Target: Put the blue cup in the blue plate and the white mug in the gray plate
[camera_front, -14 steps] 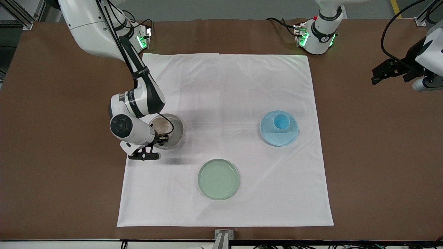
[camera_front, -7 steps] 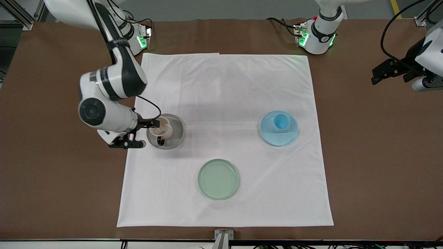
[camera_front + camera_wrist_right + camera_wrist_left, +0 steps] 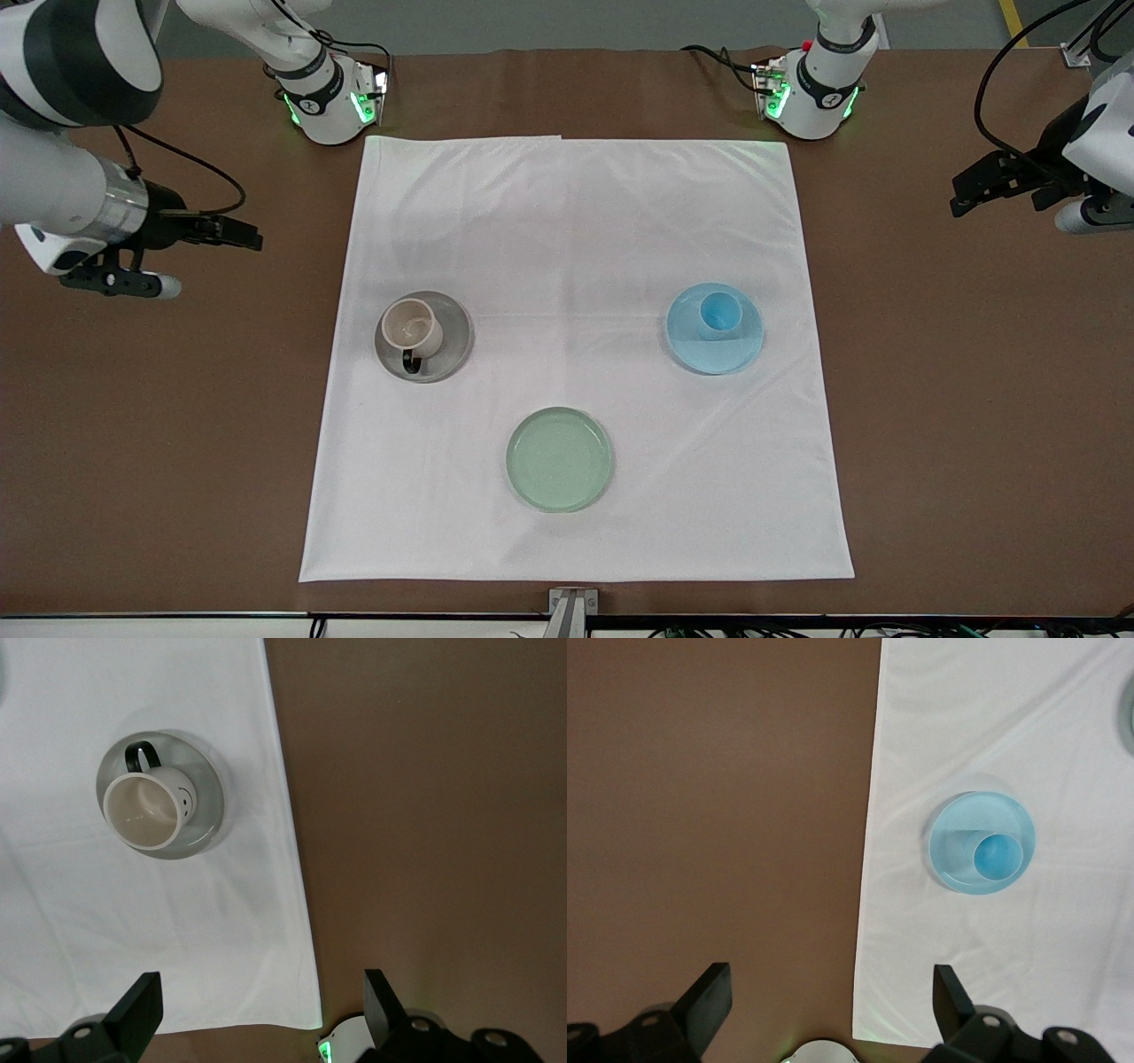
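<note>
Brown tabletop (image 3: 974,399) carried a white cloth (image 3: 576,230), on which three plates lay apart. Upright on the gray plate (image 3: 447,354), toward the right arm's end, stood the white mug (image 3: 411,329), its black handle turned toward the front camera. The blue cup (image 3: 719,312) stood upright in the blue plate (image 3: 722,353), toward the left arm's end. A pale green plate (image 3: 559,459) lay nearer the front camera, between them. The right gripper (image 3: 239,235) hung over bare table beside the cloth, fingers spread and holding nothing. The left gripper (image 3: 966,195) waited over bare table at its own end, fingers likewise spread.
</note>
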Robot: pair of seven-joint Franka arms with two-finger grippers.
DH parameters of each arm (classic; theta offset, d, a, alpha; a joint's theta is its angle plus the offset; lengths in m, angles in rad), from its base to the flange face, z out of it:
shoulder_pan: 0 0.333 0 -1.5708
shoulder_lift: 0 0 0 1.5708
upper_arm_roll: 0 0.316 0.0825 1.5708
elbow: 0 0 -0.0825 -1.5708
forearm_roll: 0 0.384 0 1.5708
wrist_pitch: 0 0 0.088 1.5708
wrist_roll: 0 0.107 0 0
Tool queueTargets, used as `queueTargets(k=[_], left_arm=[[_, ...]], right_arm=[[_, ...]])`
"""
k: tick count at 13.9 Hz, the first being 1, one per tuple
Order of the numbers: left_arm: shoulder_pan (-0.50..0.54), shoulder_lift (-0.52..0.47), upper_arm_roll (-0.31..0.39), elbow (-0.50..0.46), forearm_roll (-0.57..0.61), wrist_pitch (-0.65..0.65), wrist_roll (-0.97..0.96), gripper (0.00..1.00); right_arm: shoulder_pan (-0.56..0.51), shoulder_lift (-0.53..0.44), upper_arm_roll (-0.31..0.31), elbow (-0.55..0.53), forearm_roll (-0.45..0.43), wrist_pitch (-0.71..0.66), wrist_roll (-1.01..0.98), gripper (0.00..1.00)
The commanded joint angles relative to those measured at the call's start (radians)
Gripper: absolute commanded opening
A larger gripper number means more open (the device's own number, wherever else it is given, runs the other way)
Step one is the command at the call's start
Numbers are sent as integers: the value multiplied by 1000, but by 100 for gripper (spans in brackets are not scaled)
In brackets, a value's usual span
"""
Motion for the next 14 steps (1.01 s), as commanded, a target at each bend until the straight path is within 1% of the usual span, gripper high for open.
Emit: queueTargets(k=[1, 3, 6, 8, 9, 12, 14], left_arm=[[-1, -19, -1, -12, -6, 8, 0, 100], [-1, -21, -1, -14, -6, 10, 0, 100], [5, -34, -23, -30, -2, 30, 0, 100], [5, -68, -26, -87, -2, 77, 0, 100], [6, -74, -26, -98, -2, 88, 0, 100], [5, -73, -26, -95, -2, 84, 3, 100], [5, -73, -26, -93, -2, 82, 4, 100]], right_arm=[[-86, -44, 17, -51, -13, 12, -77, 100], [-97, -58, 17, -46, -61, 17, -86, 100], [-118, -62, 17, -25, -74, 27, -100, 100], [-133, -56, 17, 36, -75, 50, -120, 100], [-135, -55, 17, 65, -77, 64, -123, 100], [-135, -18, 19, 191, -74, 67, -120, 100], [-132, 1, 19, 248, -75, 70, -120, 100]])
